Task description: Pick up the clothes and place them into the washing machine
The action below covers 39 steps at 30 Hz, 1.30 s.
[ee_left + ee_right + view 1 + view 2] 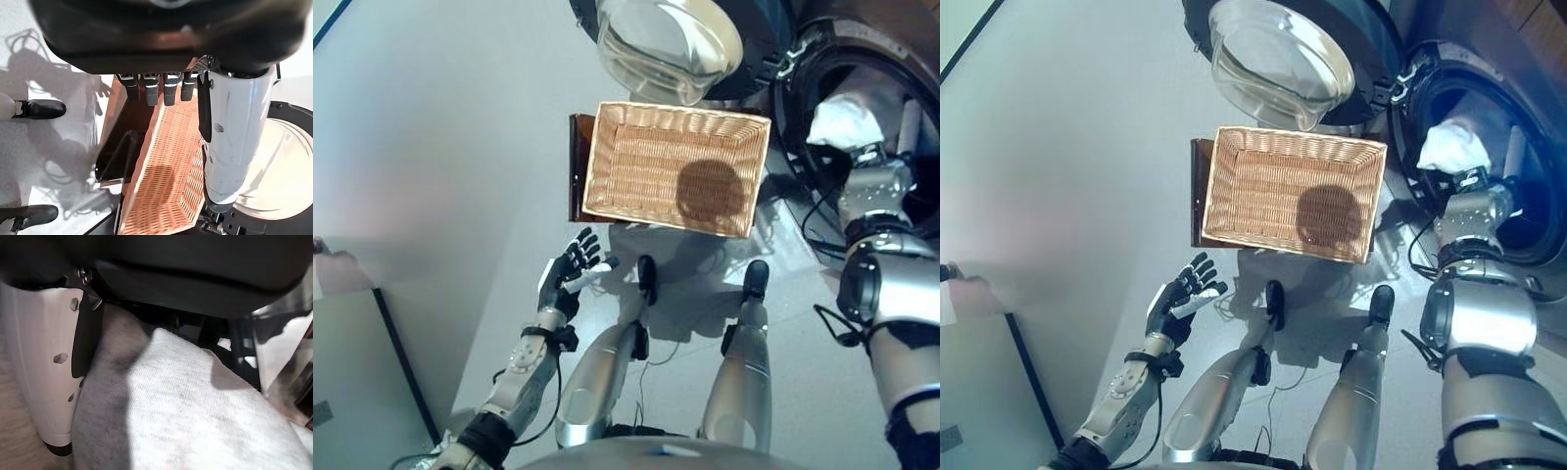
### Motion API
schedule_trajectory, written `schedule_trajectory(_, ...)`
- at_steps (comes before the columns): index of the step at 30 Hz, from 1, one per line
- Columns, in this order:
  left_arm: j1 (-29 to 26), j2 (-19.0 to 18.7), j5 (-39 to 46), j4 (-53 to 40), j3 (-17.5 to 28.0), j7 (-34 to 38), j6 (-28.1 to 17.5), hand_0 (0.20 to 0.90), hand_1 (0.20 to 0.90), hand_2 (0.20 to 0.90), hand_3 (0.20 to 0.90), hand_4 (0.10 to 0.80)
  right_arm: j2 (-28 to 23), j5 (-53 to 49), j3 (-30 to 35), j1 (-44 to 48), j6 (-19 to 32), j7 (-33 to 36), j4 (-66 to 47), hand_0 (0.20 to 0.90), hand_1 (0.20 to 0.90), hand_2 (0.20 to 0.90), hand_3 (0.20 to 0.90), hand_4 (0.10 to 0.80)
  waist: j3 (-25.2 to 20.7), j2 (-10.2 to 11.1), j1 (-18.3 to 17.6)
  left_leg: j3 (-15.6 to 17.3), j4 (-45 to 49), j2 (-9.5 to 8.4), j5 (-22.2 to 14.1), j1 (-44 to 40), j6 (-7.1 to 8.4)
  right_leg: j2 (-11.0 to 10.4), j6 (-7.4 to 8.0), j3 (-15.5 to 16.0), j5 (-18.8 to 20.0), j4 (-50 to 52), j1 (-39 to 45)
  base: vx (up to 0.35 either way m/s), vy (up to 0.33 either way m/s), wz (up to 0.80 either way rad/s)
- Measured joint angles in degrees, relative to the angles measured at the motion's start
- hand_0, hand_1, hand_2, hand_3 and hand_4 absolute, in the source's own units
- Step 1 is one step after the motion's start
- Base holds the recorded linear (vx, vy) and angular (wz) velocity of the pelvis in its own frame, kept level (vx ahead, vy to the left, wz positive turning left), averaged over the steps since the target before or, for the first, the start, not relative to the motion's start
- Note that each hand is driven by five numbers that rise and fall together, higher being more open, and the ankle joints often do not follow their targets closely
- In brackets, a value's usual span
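Nearest the head camera: left hand, raised low at the robot's left over the pale floor, palm down, fingers straight and fanned wide, holding nothing. Well apart from the basket and from the washing machine. Same straight-fingered state in the left wrist view, fingers in a row, white-covered thumb extended over the basket rim.

Ahead of the left hand: wicker basket, rectangular, light brown, resting on a dark brown stand that shows along its left side. Interior bare weave only, no cloth inside.

Beyond the basket: washing machine door, swung open, clear glass bowl facing up, dark ring around it. To the right of the door: drum opening of the washing machine, dark, round, rimmed by a grey seal.

Right arm extended to the drum opening. Right hand at the mouth of the drum, against the clothes, a pale grey-white bundle sitting at the rim of the opening. In the right wrist view, grey knit fabric filling most of the frame, pressed against the white-covered thumb. Fingers hidden behind the cloth: cannot tell whether closed on it or released.
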<state>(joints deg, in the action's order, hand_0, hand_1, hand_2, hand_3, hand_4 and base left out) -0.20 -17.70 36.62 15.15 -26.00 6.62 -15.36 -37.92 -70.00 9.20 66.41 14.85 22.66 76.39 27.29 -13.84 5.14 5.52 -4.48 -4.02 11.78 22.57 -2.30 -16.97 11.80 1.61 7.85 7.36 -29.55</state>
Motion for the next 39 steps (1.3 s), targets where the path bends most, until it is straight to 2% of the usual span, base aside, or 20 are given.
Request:
schedule_trajectory(10, 0.1, -0.7, 0.1, -0.1, 0.0, -0.1, 0.0, 0.9, 0.9, 0.9, 0.9, 0.8, -4.9, -1.7, 0.2, 6.8, 0.9, 1.5, 1.9, 0.2, 0.2, 0.2, 0.2, 0.3, -2.5, -3.4, 0.9, -1.0, 0.0, -1.84, 0.0, 0.4, 0.02, -1.9, 1.09, 0.0, -0.8, 0.6, -0.4, 0.01, 0.009, 0.06)
schedule_trajectory(16, -0.1, -0.7, 0.4, -0.1, -0.1, 0.0, 0.0, 0.9, 0.9, 0.9, 0.9, 0.8, -6.0, -6.6, 0.8, 8.0, 5.7, 2.8, 1.8, 0.2, 0.2, 0.2, 0.2, 0.3, -2.9, -4.0, 1.3, -1.1, 0.0, -2.0, 0.0, 1.0, 0.01, -2.1, 1.05, -0.1, -0.4, 0.6, -0.9, 0.005, 0.005, 0.01)
schedule_trajectory(20, -0.4, -0.7, 0.4, -0.1, -0.2, 0.0, 0.0, 0.9, 0.9, 0.9, 0.9, 0.8, -5.8, -9.4, 3.9, 8.0, 8.0, 3.8, 1.5, 0.2, 0.2, 0.2, 0.2, 0.3, -3.2, -4.4, 2.1, -1.2, 0.0, -2.04, 0.0, 1.0, 0.01, -2.2, 1.3, -0.1, -0.4, 0.6, -0.8, 0.014, 0.01, 0.02)
schedule_trajectory(27, -0.3, -0.7, 0.4, -0.1, -0.2, 0.0, 0.0, 0.9, 0.9, 0.9, 0.9, 0.8, -5.8, -10.5, 4.5, 8.0, 9.5, 4.0, 1.0, 0.2, 0.2, 0.2, 0.2, 0.3, -3.8, -5.2, 2.3, -1.2, 0.0, -2.35, 0.0, 0.9, -0.05, -2.5, 1.38, -0.1, -0.4, 0.8, -0.8, -0.004, 0.004, 0.01)
schedule_trajectory(28, -0.3, -0.7, 0.4, -0.1, -0.2, 0.0, 0.0, 0.9, 0.9, 0.9, 0.9, 0.8, -5.8, -10.5, 4.5, 8.0, 9.6, 4.0, 1.0, 0.384, 0.384, 0.384, 0.384, 0.431, -3.9, -5.2, 2.3, -1.2, 0.0, -2.38, 0.0, 0.9, -0.05, -2.6, 1.39, -0.1, -0.4, 0.8, -0.8, 0.0, 0.0, 0.0)
schedule_trajectory(29, -0.3, -0.7, 0.4, -0.1, -0.2, 0.0, 0.0, 0.9, 0.9, 0.9, 0.9, 0.8, -5.8, -10.5, 4.5, 8.0, 9.8, 4.0, 1.0, 0.9, 0.9, 0.9, 0.9, 0.8, -3.9, -5.2, 2.3, -1.1, 0.0, -2.42, 0.1, 0.9, -0.09, -2.6, 1.42, -0.1, -0.4, 0.9, -0.8, -0.044, 0.002, 0.01)
schedule_trajectory(39, -0.2, -0.7, 0.4, -0.1, -0.2, 0.1, 0.0, 0.9, 0.9, 0.9, 0.9, 0.8, -5.8, -10.5, 5.0, 8.0, 10.1, 5.2, 0.9, 0.9, 0.9, 0.9, 0.9, 0.8, -3.9, -5.2, 2.2, -1.1, 0.0, -2.49, 0.1, 0.8, -0.12, -2.6, 1.47, -0.1, -0.3, 0.9, -0.8, 0.0, 0.0, 0.0)
